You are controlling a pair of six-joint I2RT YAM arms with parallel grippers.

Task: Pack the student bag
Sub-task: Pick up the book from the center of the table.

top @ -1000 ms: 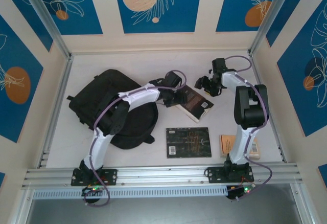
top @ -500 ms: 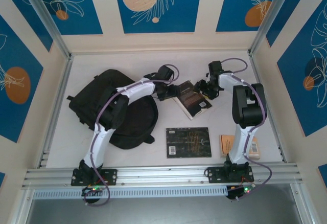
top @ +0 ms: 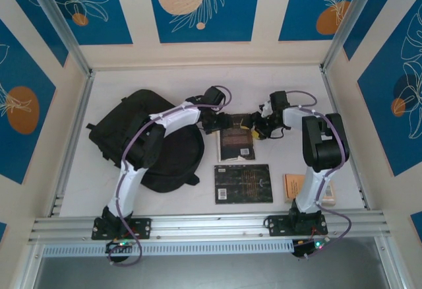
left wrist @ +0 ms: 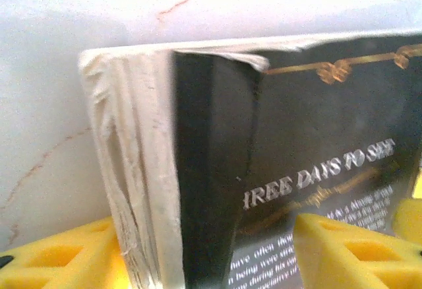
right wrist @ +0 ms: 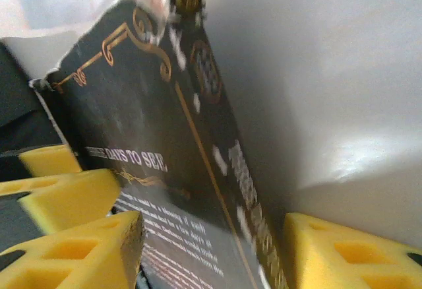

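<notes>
The student bag [top: 125, 127] lies on the left half of the table [top: 290, 81], slumped flat with the left arm reaching across it. Whether its mouth is open cannot be made out from above.

Right of the bag, at mid-table, a thick dark book [top: 237, 142] sits between the two arms. The left pincer [top: 223, 124] meets its far-left corner and the right pincer [top: 258, 127] its far-right one.

In the left wrist view the pincer stands about half open. One yellow finger [left wrist: 66, 256] is against the page block and the other is over the back cover, but it has not yet closed on the book.

In the right wrist view the fingers [right wrist: 72, 249] straddle the spine, also roughly half open. Whether they actually press on the book cannot be told.

Taking it from both ends probably serves to steady a heavy, floppy paperback and square it up, so that it can go edge-first into the bag.

A flat black book [top: 242, 183] waits nearer the arms. A small tan book [top: 292, 187] lies just beside the right arm's base. Both are outside the bag, so packing looks barely begun.
</notes>
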